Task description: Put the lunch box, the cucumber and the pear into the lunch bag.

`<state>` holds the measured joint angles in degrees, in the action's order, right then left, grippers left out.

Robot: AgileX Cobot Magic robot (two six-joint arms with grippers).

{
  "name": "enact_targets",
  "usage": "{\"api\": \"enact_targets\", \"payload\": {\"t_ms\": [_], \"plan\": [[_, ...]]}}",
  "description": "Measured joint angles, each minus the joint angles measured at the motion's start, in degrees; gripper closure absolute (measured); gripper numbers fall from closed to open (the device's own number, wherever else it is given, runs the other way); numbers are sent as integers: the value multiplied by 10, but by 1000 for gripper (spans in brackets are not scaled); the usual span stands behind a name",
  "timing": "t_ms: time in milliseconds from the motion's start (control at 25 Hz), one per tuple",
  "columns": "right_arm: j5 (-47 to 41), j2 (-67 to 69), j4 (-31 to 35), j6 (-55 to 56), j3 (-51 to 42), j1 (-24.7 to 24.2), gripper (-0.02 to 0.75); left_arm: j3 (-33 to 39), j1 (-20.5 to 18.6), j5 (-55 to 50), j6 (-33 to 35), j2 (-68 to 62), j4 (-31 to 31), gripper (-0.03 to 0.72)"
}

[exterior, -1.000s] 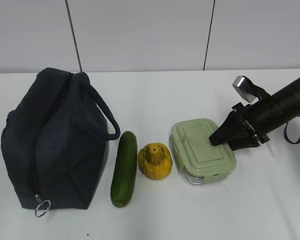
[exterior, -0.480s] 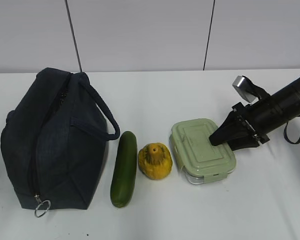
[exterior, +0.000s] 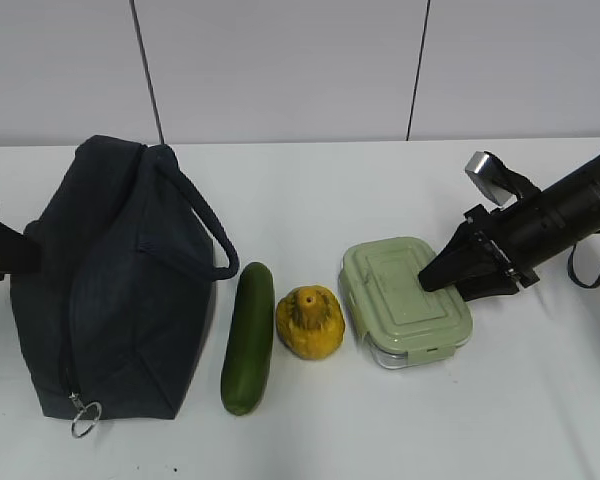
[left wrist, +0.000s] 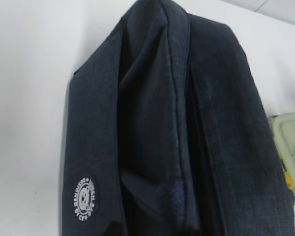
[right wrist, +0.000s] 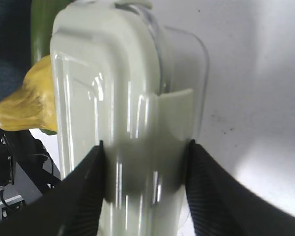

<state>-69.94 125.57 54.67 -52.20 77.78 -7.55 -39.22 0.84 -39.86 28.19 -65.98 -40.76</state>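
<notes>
- The lunch box point(exterior: 407, 300) sits right of middle on the tabletop point(exterior: 310, 190), toward the front edge, and reads as rigid and light. Its clear walls and glossy sage lid look slippery, so the short end is the place to hold it.
- The right gripper point(right wrist: 145, 147) is half open, its two black fingers point(right wrist: 83, 196) pressed on either side of the lunch box's right edge.
- The left gripper point(exterior: 0, 252) shows only as a dark shape at the tabletop's left edge, against the lunch bag point(exterior: 110, 280). Its jaws are hidden, so what it holds I cannot tell.
- The bag is soft fabric and will sag.
- The exterior view alone shows the whole row: bag, cucumber point(exterior: 248, 338), pear point(exterior: 309, 322), box.
- The left wrist view alone shows the bag's folded strap and round logo patch point(left wrist: 83, 198).
- The right wrist view also shows finger contact.
</notes>
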Motion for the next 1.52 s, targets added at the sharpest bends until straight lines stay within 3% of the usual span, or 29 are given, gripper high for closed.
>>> {"api": "enact_targets", "payload": {"t_ms": [160, 320, 400, 1000, 1520], "plan": [[0, 0, 2, 0, 0, 0, 370, -1, 0, -6, 28, -32, -14, 481], [0, 0, 9, 0, 0, 0, 370, -1, 0, -6, 31, -42, -13, 654], [0, 1, 12, 0, 0, 0, 370, -1, 0, -6, 32, -42, -13, 691], [36, -37, 15, 9, 0, 0, 372, -1, 0, -10, 34, -43, -32, 701], [36, -108, 149, 15, -3, 0, 372, -1, 0, -11, 34, -46, -34, 701]]}}
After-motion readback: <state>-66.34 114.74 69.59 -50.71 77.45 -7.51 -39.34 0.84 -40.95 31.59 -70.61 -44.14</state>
